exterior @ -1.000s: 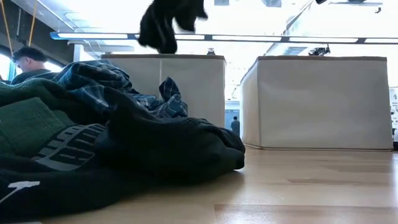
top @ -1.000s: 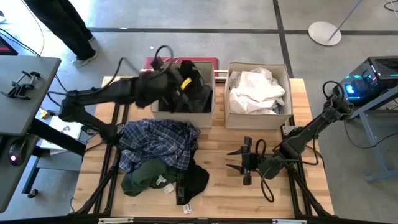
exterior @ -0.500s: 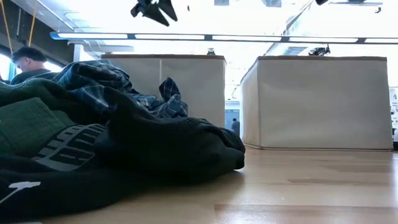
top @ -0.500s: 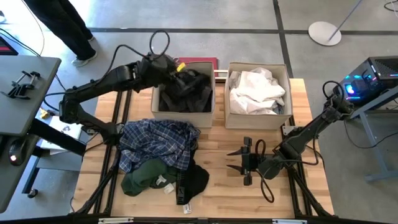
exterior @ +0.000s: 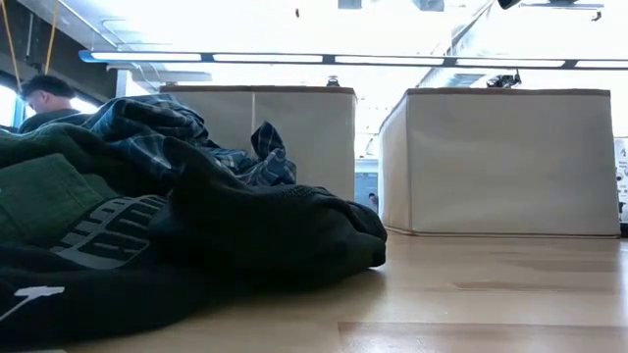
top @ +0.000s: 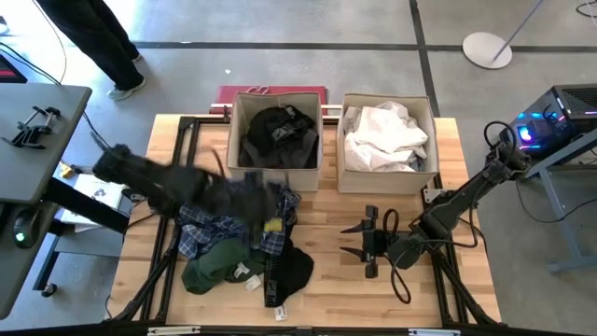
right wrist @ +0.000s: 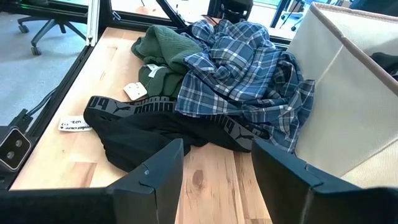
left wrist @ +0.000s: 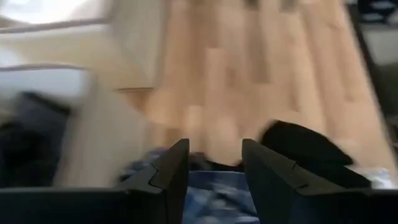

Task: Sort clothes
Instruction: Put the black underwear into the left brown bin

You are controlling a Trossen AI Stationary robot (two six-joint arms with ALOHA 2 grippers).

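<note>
A pile of clothes lies at the table's near left: a blue plaid shirt on top, a dark green piece and a black piece with grey lettering beside it. Dark pieces fill the left beige box. White and pale shirts fill the right box. My left gripper is open and empty, blurred, over the plaid shirt's right part. My right gripper is open and empty, well over the table right of the pile.
The two boxes stand side by side at the table's far edge. Bare wood lies between the pile and my right gripper. A person stands beyond the table's far left. A grey side table stands left.
My left gripper held a dark piece above the left box, let it go so that it fell into the box, then swung fast toward the near edge and down to the plaid shirt. My right arm has kept still.
</note>
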